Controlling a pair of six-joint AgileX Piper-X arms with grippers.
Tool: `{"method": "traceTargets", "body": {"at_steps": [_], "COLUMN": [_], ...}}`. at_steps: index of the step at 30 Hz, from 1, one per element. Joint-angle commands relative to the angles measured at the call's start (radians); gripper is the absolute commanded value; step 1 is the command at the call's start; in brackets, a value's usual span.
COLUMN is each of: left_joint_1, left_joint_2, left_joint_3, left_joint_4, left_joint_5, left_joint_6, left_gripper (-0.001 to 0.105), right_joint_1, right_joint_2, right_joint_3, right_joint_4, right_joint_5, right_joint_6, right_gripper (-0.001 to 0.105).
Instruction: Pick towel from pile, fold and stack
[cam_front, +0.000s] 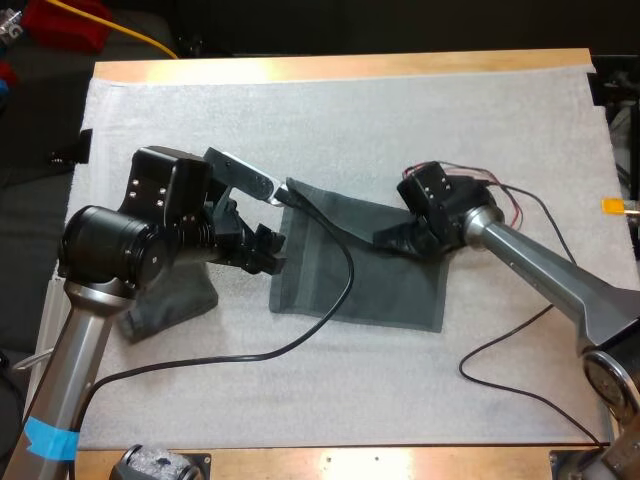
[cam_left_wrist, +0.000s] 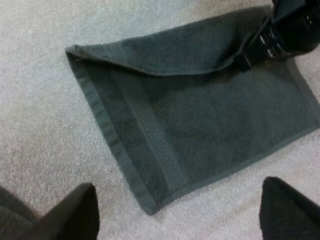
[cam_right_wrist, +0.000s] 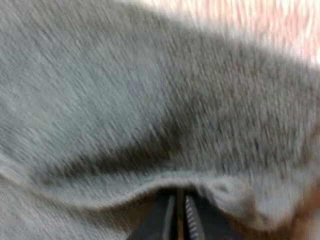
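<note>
1. Closest to the lens is cloth. In the right wrist view the flat towel (cam_right_wrist: 150, 100) bunches right over the right gripper (cam_right_wrist: 178, 212), whose two fingers are pressed almost together with a bit of the towel's edge pinched between them.
2. From the high view, that right gripper (cam_front: 396, 240) sits at the far right part of the towel, with its arm coming in from the right side of the table (cam_front: 350, 66).
3. The flat towel (cam_front: 360, 285) lies roughly mid-way across the white mat (cam_front: 420, 130), mostly spread out as a rectangle. Its far edge is turned over into a long flap, running from the far-left corner across to where the right gripper has hold of it.
4. The left wrist view shows the same thing nicely. The flap lies folded over the flat towel (cam_left_wrist: 200, 125), the hem is visible along one side edge, and the right gripper (cam_left_wrist: 280, 30) is at the end of the flap.
5. The left gripper (cam_front: 268, 252) is spread wide and grips nothing. It hovers just beside the towel's left edge, and as far as I can see it isn't touching the cloth. In its own wrist view the two fingers (cam_left_wrist: 75, 215) stand well apart, either side of the towel's nearest corner.
6. A crumpled towel (cam_front: 170, 305) sits on the mat over at the left. It's partly hidden under the left arm and lies apart from the flat one.
</note>
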Motion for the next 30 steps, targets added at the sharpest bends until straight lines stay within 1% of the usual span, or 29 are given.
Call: {"method": "traceTargets", "body": {"at_steps": [1, 11, 17, 23, 25, 27, 30], "left_joint_1": [-0.005, -0.005, -0.005, -0.005, -0.005, -0.005, -0.005], "left_joint_2": [-0.002, -0.002, -0.002, -0.002, -0.002, -0.002, -0.002], "left_joint_3": [-0.003, -0.003, -0.003, -0.003, -0.003, -0.003, -0.003], "left_joint_4": [0.007, 0.034, 0.041, 0.048, 0.048, 0.048, 0.048], "left_joint_5": [-0.009, -0.009, -0.009, -0.009, -0.009, -0.009, -0.009], "left_joint_6": [-0.002, -0.002, -0.002, -0.002, -0.002, -0.002, -0.002], "left_gripper": [0.064, 0.064, 0.064, 0.064, 0.064, 0.064, 0.064], "right_joint_1": [-0.001, -0.001, -0.007, -0.032, -0.043, -0.051, -0.055], "right_joint_2": [-0.007, 0.025, 0.025, 0.025, 0.021, 0.007, -0.03], "right_joint_3": [-0.005, -0.005, -0.005, -0.005, -0.005, -0.005, -0.005], "right_joint_4": [-0.005, -0.039, -0.129, -0.253, -0.285, -0.288, -0.285], "right_joint_5": [0.007, 0.028, 0.07, 0.114, 0.114, 0.111, 0.111], "right_joint_6": [0.004, 0.004, 0.004, 0.004, 0.004, 0.002, -0.005], "right_gripper": [0.001, 0.001, 0.001, 0.002, 0.005, 0.013, 0.021]}}
